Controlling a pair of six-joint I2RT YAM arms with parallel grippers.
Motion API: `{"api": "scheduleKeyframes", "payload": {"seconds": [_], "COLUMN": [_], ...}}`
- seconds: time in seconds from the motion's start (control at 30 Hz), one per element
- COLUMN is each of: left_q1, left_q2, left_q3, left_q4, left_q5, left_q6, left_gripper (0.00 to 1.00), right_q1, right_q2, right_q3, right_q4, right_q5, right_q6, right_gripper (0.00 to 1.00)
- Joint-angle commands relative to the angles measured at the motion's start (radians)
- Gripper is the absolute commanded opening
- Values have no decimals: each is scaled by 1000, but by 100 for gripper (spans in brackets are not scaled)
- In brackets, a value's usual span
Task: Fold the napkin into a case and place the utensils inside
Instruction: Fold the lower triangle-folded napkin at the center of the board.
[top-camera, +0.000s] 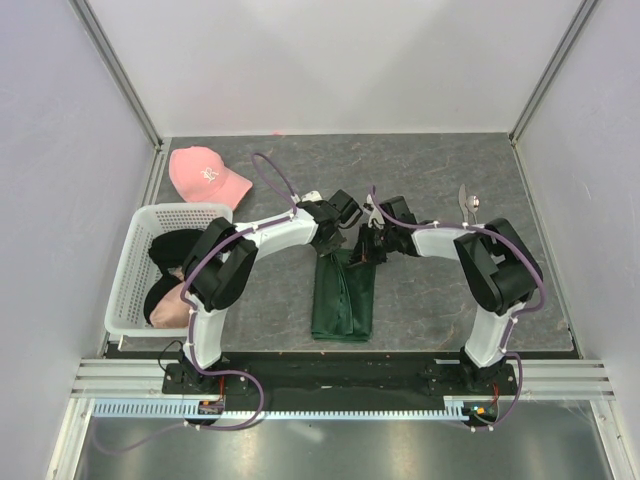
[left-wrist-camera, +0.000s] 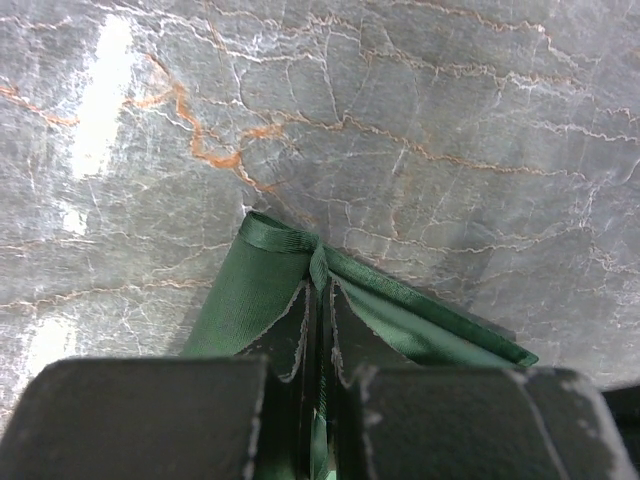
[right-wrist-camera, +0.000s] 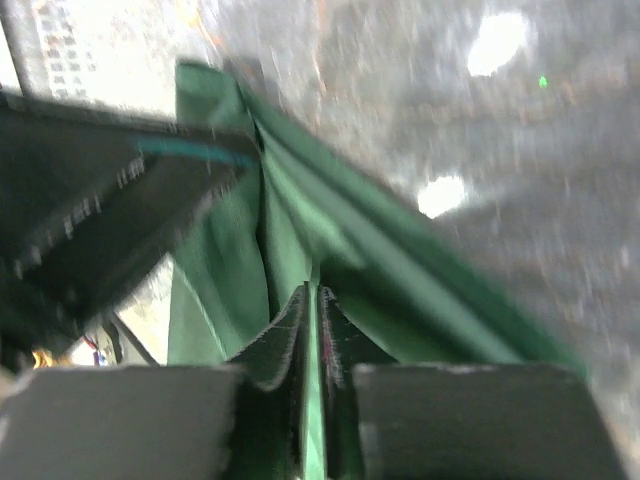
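Note:
The dark green napkin (top-camera: 342, 300) lies as a long narrow strip in the middle of the table, its far end lifted. My left gripper (top-camera: 332, 242) and right gripper (top-camera: 368, 246) stand close together over that end. In the left wrist view the left gripper (left-wrist-camera: 320, 290) is shut on a gathered edge of the napkin (left-wrist-camera: 255, 290). In the right wrist view the right gripper (right-wrist-camera: 312, 298) pinches a thin fold of the napkin (right-wrist-camera: 215, 270) between nearly closed jaws. The two silver utensils (top-camera: 470, 206) lie side by side at the far right, beyond the right arm.
A white basket (top-camera: 125, 290) holding a black garment (top-camera: 175, 248) and something pink stands at the left edge. A pink cap (top-camera: 205, 172) lies behind it at the far left. White walls enclose the grey marbled table (top-camera: 430, 165).

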Motion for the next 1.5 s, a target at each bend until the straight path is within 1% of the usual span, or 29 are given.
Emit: {"api": "scheduleKeyframes", "payload": {"seconds": [0.0, 0.07, 0.13, 0.17, 0.27, 0.33, 0.37, 0.47, 0.53, 0.63, 0.73, 0.83, 0.87, 0.93, 0.97, 1.0, 1.03, 1.07, 1.13, 1.17, 1.2, 1.23, 1.27, 1.3, 1.33, 1.37, 1.4, 1.43, 1.47], "left_q1": [6, 7, 6, 6, 6, 7, 6, 6, 6, 7, 7, 7, 9, 10, 12, 12, 16, 21, 24, 24, 24, 24, 24, 23, 13, 9, 4, -13, -22], "left_q2": [15, 15, 15, 16, 16, 15, 15, 4, 1, 1, -2, -17, -36, -60, -77, -109, -129, -151, -227, -258, -296, -370, -411, -447, -517, -545, -568, -606, -619], "left_q3": [29, 27, 27, 27, 25, 29, 29, 22, 22, 22, 16, -4, -13, -42, -53, -77, -91, -106, -161, -207, -229, -255, -302, -324, -349, -397, -421, -442, -483], "left_q4": [15, 15, 15, 16, 15, 15, 15, 15, 16, 23, 33, 61, 75, 108, 121, 144, 153, 161, 199, 216, 225, 255, 271, 277, 294, 302, 302, 299, 296], "left_q5": [-41, -39, -38, -35, -33, -33, -35, -38, -38, -33, -22, -9, 5, 21, 22, 22, 27, 33, 34, 34, 30, 39, 57, 79, 123, 155, 189, 247, 272], "left_q6": [-44, -45, -44, -44, -44, -44, -45, -45, -47, -47, -53, -50, -41, -36, -19, -13, -5, 17, 59, 130, 163, 200, 302, 352, 436, 476, 513, 575, 596], "left_gripper": [2, 2, 2, 2, 2, 2, 2, 2, 2, 2, 2, 2, 3, 9, 21, 29, 37, 52, 63, 73, 80, 85, 91, 91, 89, 87, 84, 77, 75], "right_q1": [3, 3, 4, 5, 20, 41, 49, 66, 78, 93, 97, 97, 95, 95, 95, 93, 92, 92, 89, 83, 81, 77, 72, 70, 70, 69, 67, 67, 66], "right_q2": [-125, -161, -208, -224, -210, -196, -184, -144, -124, -89, -48, -28, -20, -12, -5, -3, 3, 9, 14, 21, 23, 25, 25, 25, 25, 25, 26, 25, 26], "right_q3": [-52, -78, -109, -127, -136, -141, -142, -121, -104, -73, -50, -47, -47, -47, -52, -55, -55, -60, -63, -63, -61, -61, -60, -57, -49, -43, -37, -26, -20], "right_q4": [-47, -47, -39, -34, -15, 13, 50, 84, 99, 99, 99, 114, 120, 122, 133, 134, 137, 146, 154, 159, 157, 154, 151, 145, 128, 119, 108, 101, 84], "right_q5": [13, 7, -14, -24, -56, -67, -59, -59, -58, -41, -24, 2, 7, 21, 21, 22, 18, 12, -11, -19, -25, -33, -41, -45, -45, -51, -50, -51, -50], "right_q6": [-20, -17, -17, -22, -28, -11, -5, 1, -2, -10, -11, -3, 9, 18, 30, 35, 38, 47, 50, 49, 44, 44, 41, 33, 29, 21, 15, 7, 7], "right_gripper": [19, 28, 32, 38, 47, 50, 54, 59, 60, 59, 54, 46, 37, 27, 22, 15, 1, 0, 0, 0, 0, 0, 0, 0, 0, 1, 2, 6, 8]}}
